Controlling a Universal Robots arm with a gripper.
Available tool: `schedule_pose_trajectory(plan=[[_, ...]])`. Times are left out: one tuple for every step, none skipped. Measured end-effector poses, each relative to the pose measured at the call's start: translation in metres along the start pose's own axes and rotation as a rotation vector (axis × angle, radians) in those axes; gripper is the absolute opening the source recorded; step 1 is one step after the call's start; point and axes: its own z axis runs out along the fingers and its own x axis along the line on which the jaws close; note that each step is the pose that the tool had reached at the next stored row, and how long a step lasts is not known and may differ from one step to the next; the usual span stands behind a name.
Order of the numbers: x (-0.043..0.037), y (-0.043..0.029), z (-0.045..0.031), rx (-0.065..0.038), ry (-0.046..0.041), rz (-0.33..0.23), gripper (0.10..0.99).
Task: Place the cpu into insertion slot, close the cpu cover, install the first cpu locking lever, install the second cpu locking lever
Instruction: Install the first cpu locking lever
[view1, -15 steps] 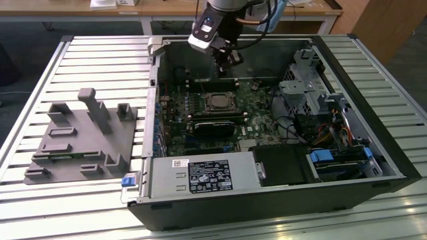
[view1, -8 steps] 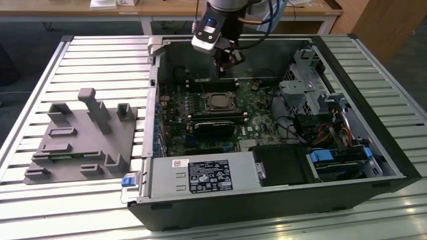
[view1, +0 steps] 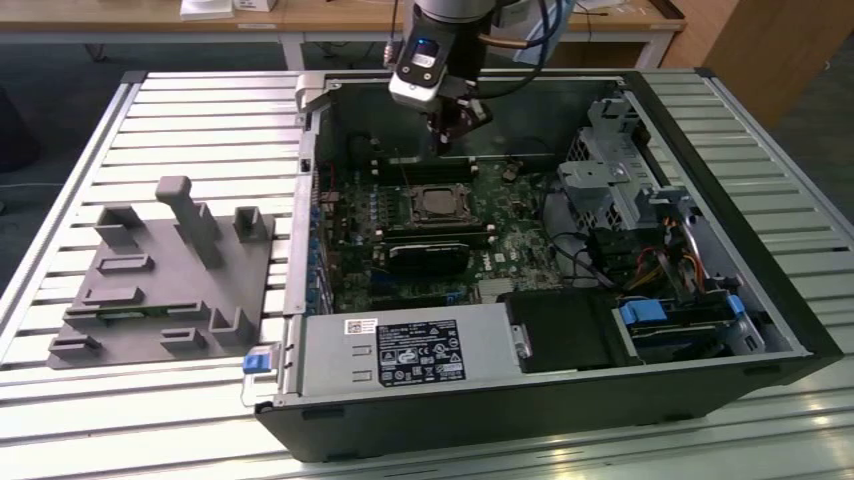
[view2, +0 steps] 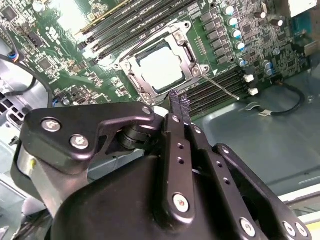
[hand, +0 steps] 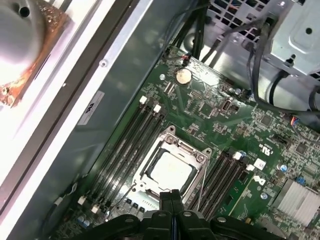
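Near the cpu (view2: 159, 67), our gripper (view2: 179, 98) is closed and empty; we should press the lever (view2: 222, 86) slowly and squarely.

A grey fixture block (view1: 167, 280) lies beside the open computer case (view1: 561, 410).

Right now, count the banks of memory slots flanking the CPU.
2. One memory-slot bank lies between the cpu and the case wall; the other bank lies on its opposite side. None appears hidden.
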Motion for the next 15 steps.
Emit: schedule_pose_trajectory(plan=[[0.0, 0.0, 0.0, 0.0, 0.0002, -0.008, 0.106], [0.0, 0.0, 0.0, 0.0, 0.0005, -0.016, 0.106], [0.0, 0.0, 0.0, 0.001, 0.0007, -0.023, 0.106], [0.0, 0.0, 0.0, 0.001, 0.0009, -0.031, 0.106], [0.0, 0.0, 0.0, 0.001, 0.0012, -0.04, 0.106], [0.0, 0.0, 0.0, 0.001, 0.0015, -0.048, 0.106], [0.0, 0.0, 0.0, 0.001, 0.0017, -0.056, 0.106], [0.0, 0.0, 0.0, 0.002, 0.0019, -0.062, 0.106], [0.0, 0.0, 0.0, 0.002, 0.0021, -0.068, 0.106], [0.0, 0.0, 0.0, 0.002, 0.0023, -0.074, 0.106], [0.0, 0.0, 0.0, 0.002, 0.0024, -0.079, 0.106], [0.0, 0.0, 0.0, 0.002, 0.0025, -0.084, 0.106], [0.0, 0.0, 0.0, 0.002, 0.0027, -0.09, 0.106], [-0.0001, 0.0001, 0.0, 0.003, 0.0029, -0.096, 0.106], [-0.0001, 0.0001, 0.0, 0.003, 0.0031, -0.103, 0.106]])
